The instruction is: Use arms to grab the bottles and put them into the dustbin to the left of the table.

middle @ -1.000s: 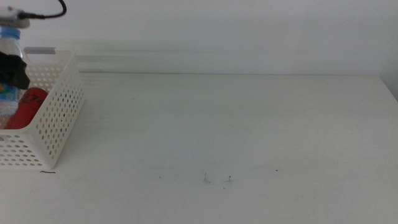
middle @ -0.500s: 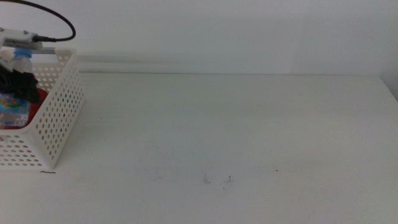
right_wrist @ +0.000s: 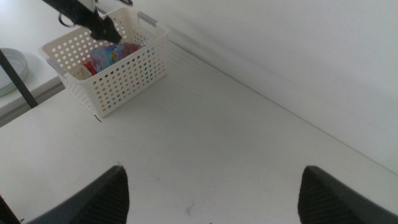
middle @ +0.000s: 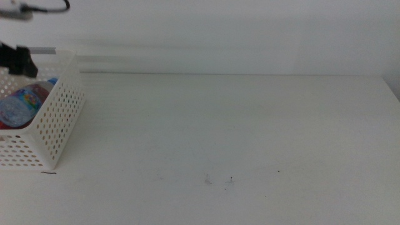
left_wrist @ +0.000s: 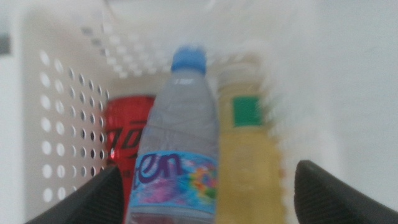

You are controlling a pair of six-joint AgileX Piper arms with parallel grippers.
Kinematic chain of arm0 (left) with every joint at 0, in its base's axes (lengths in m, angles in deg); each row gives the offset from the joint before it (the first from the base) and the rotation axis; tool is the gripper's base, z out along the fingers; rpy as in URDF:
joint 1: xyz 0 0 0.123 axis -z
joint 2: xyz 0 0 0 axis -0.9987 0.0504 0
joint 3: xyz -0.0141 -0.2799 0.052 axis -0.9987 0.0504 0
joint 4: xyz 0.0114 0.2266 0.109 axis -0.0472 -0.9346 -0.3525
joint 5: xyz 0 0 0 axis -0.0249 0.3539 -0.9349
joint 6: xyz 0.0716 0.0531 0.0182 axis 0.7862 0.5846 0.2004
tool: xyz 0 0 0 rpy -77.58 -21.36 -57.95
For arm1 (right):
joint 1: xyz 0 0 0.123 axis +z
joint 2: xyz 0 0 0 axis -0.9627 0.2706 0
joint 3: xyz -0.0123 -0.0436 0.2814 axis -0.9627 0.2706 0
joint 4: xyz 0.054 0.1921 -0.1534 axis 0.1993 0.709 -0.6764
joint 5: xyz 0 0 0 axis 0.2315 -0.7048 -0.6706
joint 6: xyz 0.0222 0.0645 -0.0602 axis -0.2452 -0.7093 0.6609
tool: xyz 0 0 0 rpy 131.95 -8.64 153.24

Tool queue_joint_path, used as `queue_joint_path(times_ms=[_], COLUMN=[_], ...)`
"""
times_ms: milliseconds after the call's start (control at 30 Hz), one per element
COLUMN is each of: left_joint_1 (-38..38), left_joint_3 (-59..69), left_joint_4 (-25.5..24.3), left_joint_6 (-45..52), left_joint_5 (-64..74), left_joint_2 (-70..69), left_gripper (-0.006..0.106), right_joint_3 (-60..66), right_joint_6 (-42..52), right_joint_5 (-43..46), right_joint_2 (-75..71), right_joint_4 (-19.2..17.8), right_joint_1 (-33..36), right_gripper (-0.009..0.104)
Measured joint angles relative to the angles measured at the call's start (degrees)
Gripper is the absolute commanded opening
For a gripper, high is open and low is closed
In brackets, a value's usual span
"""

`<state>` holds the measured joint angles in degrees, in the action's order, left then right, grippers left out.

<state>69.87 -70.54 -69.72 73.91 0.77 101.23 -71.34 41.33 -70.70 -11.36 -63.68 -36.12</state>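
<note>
The left hand (middle: pixel 17 57), jaws spread apart and empty, hangs above the white perforated plastic dustbin (middle: pixel 59 119) at the far left of the white table (middle: pixel 237 131). Inside lie the clear blue-capped water bottle (left_wrist: pixel 177 155), the red soda can (left_wrist: pixel 124 140) and the blurred yellow-drink bottle (left_wrist: pixel 249 155), all half hidden. The right hand (right_wrist: pixel 211 193), also spread, waits well apart from the dustbin.

white perforated dustbin (middle: pixel 59 119); blue-capped bottle (left_wrist: pixel 177 155); red can (left_wrist: pixel 127 140)
</note>
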Motion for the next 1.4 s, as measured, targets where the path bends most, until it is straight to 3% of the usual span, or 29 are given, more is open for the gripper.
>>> queue_joint_path(times_ms=[300, 467, 667, 967, 1400], left_joint_1=[11.1, 20.9, 27.3, 28.2, 28.2], left_joint_3=[3.3, 10.6, 25.2, 33.5, 33.6], left_joint_4=[-0.1, 0.0, 0.0, -0.9, -1.2], left_joint_6=[-3.1, -6.0, -8.0, -8.5, -8.6], left_joint_5=[1.8, -6.6, -20.7, -26.9, -27.5], left_joint_2=[-16.2, -27.6, -41.0, -52.9, -55.6], left_gripper=[0.093, 0.093, 0.093, 0.093, 0.093], right_joint_3=[0.0, 0.0, 0.0, 0.0, 0.0], right_joint_6=[0.0, 0.0, 0.0, 0.0, 0.0], right_joint_5=[0.0, 0.0, 0.0, 0.0, 0.0], right_joint_2=[0.0, 0.0, 0.0, 0.0, 0.0], right_joint_4=[0.0, 0.0, 0.0, 0.0, 0.0], right_joint_1=[0.0, 0.0, 0.0, 0.0, 0.0], right_gripper=[0.09, 0.09, 0.09, 0.09, 0.09])
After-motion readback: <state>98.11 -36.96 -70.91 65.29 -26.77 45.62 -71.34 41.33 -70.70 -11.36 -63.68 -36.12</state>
